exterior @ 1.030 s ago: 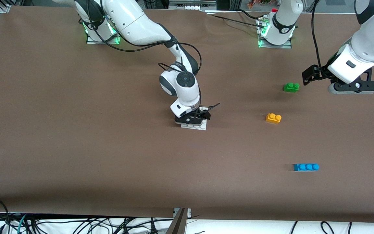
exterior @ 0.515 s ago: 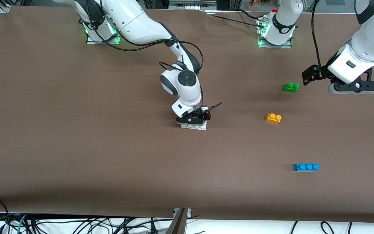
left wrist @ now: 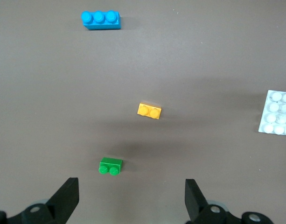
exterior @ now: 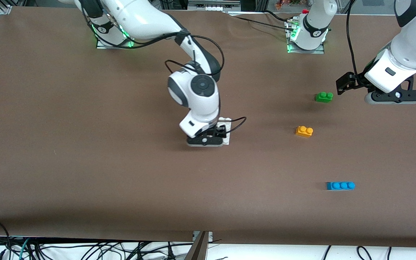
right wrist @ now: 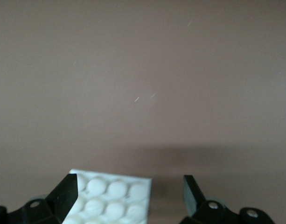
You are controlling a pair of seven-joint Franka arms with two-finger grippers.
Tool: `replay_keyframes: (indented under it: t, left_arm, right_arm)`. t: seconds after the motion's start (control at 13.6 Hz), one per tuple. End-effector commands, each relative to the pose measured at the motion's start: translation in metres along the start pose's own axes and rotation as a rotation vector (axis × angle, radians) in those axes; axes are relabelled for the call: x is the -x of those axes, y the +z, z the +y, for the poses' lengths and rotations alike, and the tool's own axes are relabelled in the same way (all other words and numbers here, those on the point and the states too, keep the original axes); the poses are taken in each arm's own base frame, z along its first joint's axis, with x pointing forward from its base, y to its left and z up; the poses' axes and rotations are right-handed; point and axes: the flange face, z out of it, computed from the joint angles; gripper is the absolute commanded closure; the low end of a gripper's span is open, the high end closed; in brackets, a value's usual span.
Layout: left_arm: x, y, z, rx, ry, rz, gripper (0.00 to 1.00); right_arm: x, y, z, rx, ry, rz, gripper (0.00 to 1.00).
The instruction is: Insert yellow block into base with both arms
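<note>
While my right gripper (exterior: 208,140) rises away from the flat square white studded plastic base (exterior: 226,124), near the middle of the brown table (exterior: 85,162), its fingers (right wrist: 63,198) stand spread, holding nothing; the right wrist view shows the base under one finger only, with bare table under the other.

Item: small orange-yellow two-stud plastic block (exterior: 304,131), untouched, flat on the table toward my left arm's end, well apart from the base, studs up.

Item: my left gripper (exterior: 395,96), waiting in the air near that end's edge, fingers (left wrist: 66,198) released and wide, grasping nothing; the block (left wrist: 149,110) shows clear in its wrist view.

Item: green two-stud brick (exterior: 324,96), farther from the front camera than the yellow block.

Item: blue three-stud brick (exterior: 340,185), nearer to the camera.

Risks, as I judge them: my right fingers are off-centre well above the base, so lowering and closing them there could skid or tip it. My left gripper is closest to the green brick and could take the wrong piece. An unsteadied base would slide when the block is pressed in.
</note>
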Motion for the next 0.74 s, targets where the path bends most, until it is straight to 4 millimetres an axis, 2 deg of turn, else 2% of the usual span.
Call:
replay_keyframes:
  t: [0.0, 0.15, 0.29, 0.37, 0.52, 0.59, 0.66]
  left_arm:
    - [-0.003, -0.004, 0.001, 0.031, 0.005, -0.006, 0.00]
    - [-0.003, -0.004, 0.002, 0.032, 0.007, -0.006, 0.00]
    - [-0.003, -0.004, 0.002, 0.032, 0.007, -0.006, 0.00]
    - [-0.003, -0.004, 0.002, 0.032, 0.008, -0.006, 0.00]
    - [-0.003, -0.004, 0.002, 0.032, 0.007, -0.006, 0.00]
    - [-0.003, -0.004, 0.002, 0.032, 0.008, -0.006, 0.00]
    - [-0.003, -0.004, 0.002, 0.032, 0.007, -0.006, 0.00]
  right_arm:
    - [-0.040, -0.039, 0.066, 0.045, -0.070, -0.019, 0.00]
    - [-0.066, -0.068, 0.116, 0.067, -0.043, -0.026, 0.00]
    - [-0.083, -0.085, 0.163, 0.081, -0.011, -0.055, 0.00]
    - [-0.088, -0.089, 0.179, 0.089, -0.034, -0.067, 0.00]
    - [-0.103, -0.110, 0.225, 0.091, -0.026, -0.069, 0.00]
    - [-0.108, -0.114, 0.244, 0.095, -0.016, -0.078, 0.00]
    - [-0.110, -0.131, 0.266, 0.097, -0.005, -0.091, 0.00]
